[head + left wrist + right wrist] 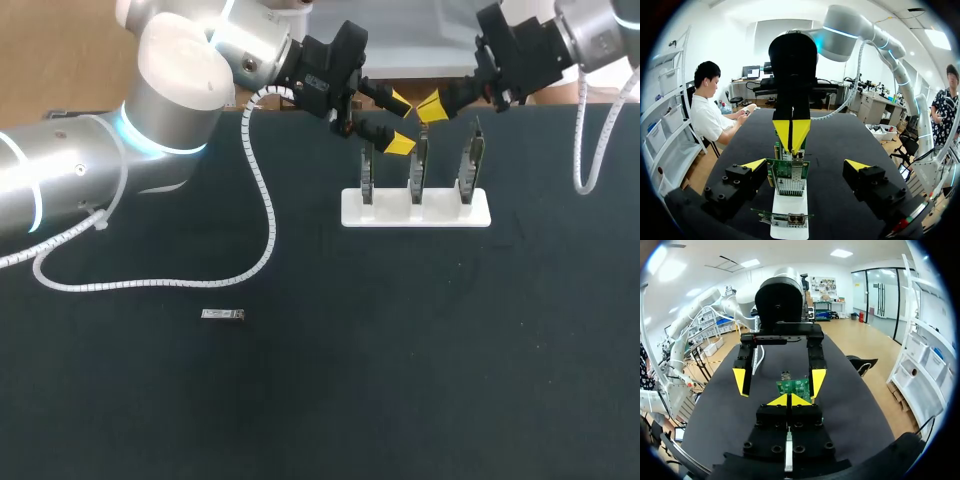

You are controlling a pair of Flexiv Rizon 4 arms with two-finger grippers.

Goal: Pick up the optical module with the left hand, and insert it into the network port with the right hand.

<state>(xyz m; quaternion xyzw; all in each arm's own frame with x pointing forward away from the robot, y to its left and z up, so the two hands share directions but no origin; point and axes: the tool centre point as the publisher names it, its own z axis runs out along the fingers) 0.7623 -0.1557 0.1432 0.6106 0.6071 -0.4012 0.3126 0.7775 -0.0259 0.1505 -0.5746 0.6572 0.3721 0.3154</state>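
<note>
Left gripper [398, 122] gapes near cards [420, 172] (optical module [222, 314] lies apart).

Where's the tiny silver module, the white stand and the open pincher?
optical module [222, 314]: head view, its middle.
white stand [392, 210]: head view, bare base between cards.
left gripper [400, 124]: head view, gap between its open yellow tips.

Worktop [300, 400]: black, matt, finely textured like cloth or felt, no glare. Card stand [415, 215]: white, smooth, plastic-looking, with a slight sheen. Circuit cards [367, 172]: green lacquered board with bare grey metal brackets. Optical module [222, 315]: small, silvery metal, faint shine. Left arm [170, 80]: smooth, glossy silver-white shell, with a white ribbed plastic spiral hose [265, 200] hanging from it. Left claw [399, 122] and right claw [432, 108]: matt black bodies with bolt heads showing, tips in flat bright yellow.
</note>
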